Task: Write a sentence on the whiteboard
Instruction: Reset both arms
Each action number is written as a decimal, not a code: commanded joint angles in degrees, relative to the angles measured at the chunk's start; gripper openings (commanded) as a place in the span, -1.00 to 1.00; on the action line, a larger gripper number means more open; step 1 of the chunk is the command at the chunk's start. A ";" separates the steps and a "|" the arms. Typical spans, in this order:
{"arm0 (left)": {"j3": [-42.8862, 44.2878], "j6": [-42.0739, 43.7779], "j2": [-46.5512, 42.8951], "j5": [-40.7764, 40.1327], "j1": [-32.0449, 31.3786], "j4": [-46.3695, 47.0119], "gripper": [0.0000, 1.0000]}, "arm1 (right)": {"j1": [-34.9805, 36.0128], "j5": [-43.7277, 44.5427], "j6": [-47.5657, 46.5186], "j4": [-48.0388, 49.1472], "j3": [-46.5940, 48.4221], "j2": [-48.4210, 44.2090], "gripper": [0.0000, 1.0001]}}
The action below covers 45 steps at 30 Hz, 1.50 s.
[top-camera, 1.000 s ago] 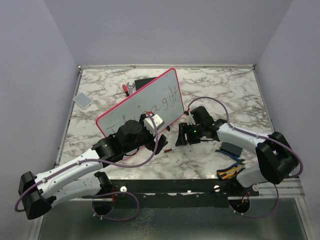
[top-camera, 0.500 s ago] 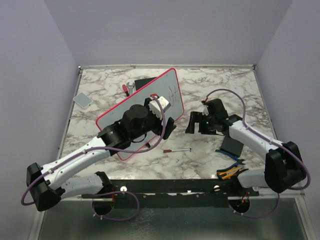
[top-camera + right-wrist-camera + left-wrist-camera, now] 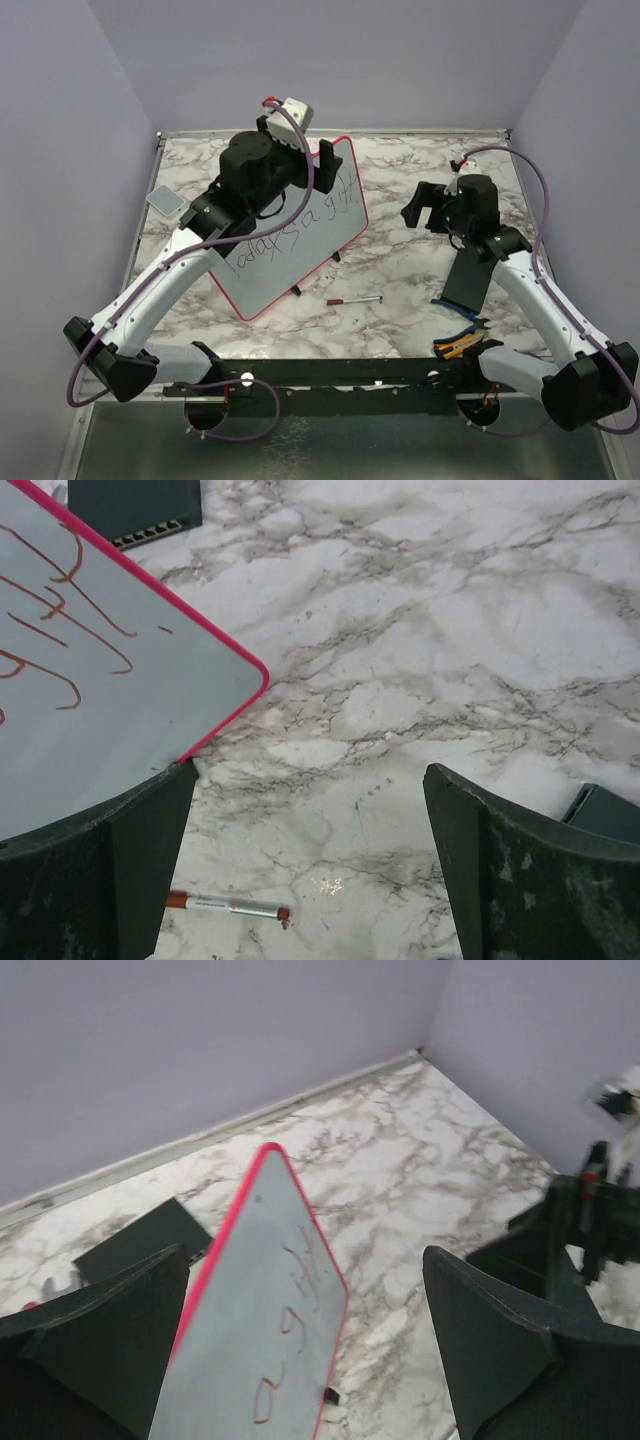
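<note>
Half a second ago the left arm lay low across the whiteboard [image 3: 300, 255] and hid most of its writing. It has since risen and drawn back toward the far left, so the left gripper [image 3: 305, 1255] now hangs above the board's far end, jaws spread wide and empty, with the pink-red corner showing between them from the wrist view. The right arm has also lifted and pulled away to the right. The right gripper [image 3: 310, 768] is wide open with nothing in it, over bare marble just right of the board's far-right corner. The board itself sits about where it was, left of centre on the marble table [image 3: 405, 265], running on a diagonal from near left to far right. The marker [image 3: 353, 300] rests on the table just near of the board, unmoved since half a second ago, red at one end and touching neither gripper. With the arm out of the way the sentence [image 3: 300, 222] reads "Today is a gift" along the board's length, though the first letter is partly behind the left arm. The left wrist view catches only "a gift". No brand or label on the marker can be made out.
</note>
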 commanded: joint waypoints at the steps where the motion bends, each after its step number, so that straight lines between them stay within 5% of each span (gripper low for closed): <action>1: 2.40 -2.28 0.09 -4.79 8.00 -3.22 0.98 | -0.27 6.50 -3.34 3.98 1.33 -2.47 1.00; 10: -5.14 -6.16 -6.59 -8.79 27.76 -1.87 0.98 | -0.31 11.42 -5.63 11.13 -3.26 -10.56 1.00; 17: -17.33 -8.14 -12.75 -12.69 36.96 0.06 0.98 | -0.32 15.49 -8.02 14.15 -7.31 -16.45 0.99; 28: -32.42 -9.41 -26.19 -21.73 38.08 6.47 0.98 | -0.27 16.57 -8.72 17.34 -10.49 -20.99 1.00; 45: -34.48 -9.36 -29.33 -21.97 38.05 6.80 0.98 | -0.29 17.04 -9.10 17.83 -11.53 -22.58 0.99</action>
